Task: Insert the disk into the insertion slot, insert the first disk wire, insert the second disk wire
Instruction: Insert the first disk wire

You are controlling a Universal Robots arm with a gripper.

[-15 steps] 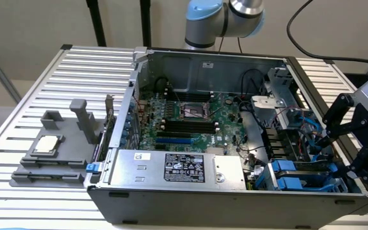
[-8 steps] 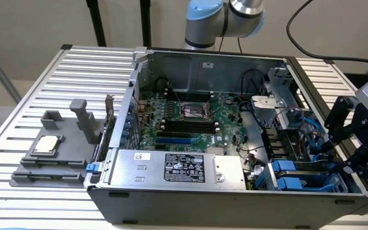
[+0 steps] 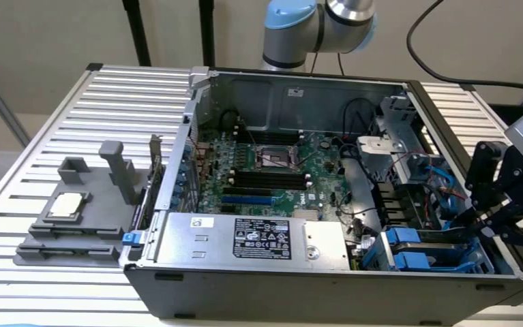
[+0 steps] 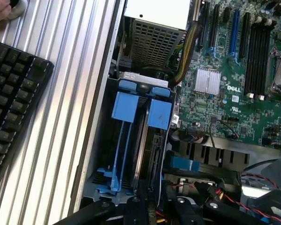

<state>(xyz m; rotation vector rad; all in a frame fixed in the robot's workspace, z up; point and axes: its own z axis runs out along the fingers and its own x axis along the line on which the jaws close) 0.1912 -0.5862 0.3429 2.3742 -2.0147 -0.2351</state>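
The gripper [image 3: 479, 228] [image 4: 152, 206] sits at the end of the slot [image 4: 96, 154]; whether it is clamped or apart cannot be told. Just ahead of it the disk [image 4: 143, 150] stands on edge inside the slot, between blue rails. Beyond the slot lies the power supply [image 3: 252, 238], beside it the motherboard [image 3: 279, 170] [image 4: 234, 93], all within the open case [image 3: 334, 283]. Outside the case lies a keyboard [image 4: 9, 93].

A green board [image 3: 329, 170] and a silver box [image 3: 198, 238] are lying in the open computer case [image 3: 316, 283], near a black keyboard [image 4: 9, 93].
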